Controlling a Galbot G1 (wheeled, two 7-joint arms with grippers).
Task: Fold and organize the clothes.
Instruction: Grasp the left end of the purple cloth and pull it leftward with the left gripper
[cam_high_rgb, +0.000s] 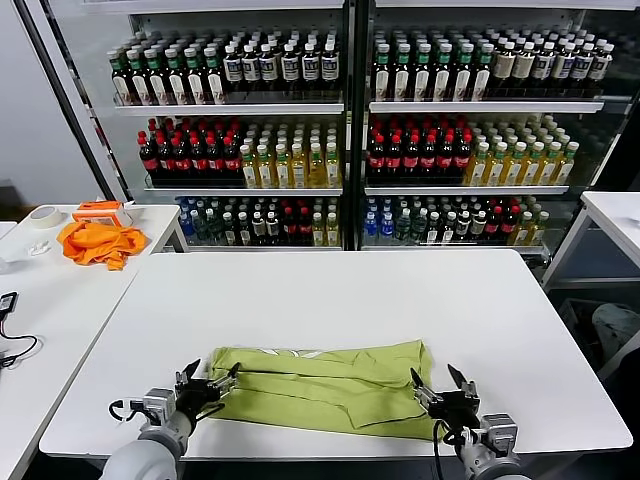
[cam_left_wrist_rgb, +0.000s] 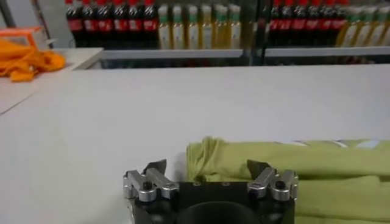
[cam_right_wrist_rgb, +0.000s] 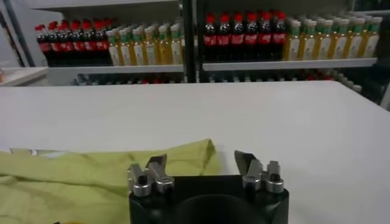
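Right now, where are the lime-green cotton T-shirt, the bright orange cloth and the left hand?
lime-green cotton T-shirt (cam_high_rgb: 320, 385): head view, middle of folded fabric.
bright orange cloth (cam_high_rgb: 98, 243): head view, centre of crumpled heap.
left hand (cam_left_wrist_rgb: 207, 170): left wrist view, between open fingertips.

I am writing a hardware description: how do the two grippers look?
Both look alike. The left gripper and the right gripper each have a black body, silver metal knuckle blocks with screws, and two dark, pointed fingers. Black cables loop beside the light grey wrists.
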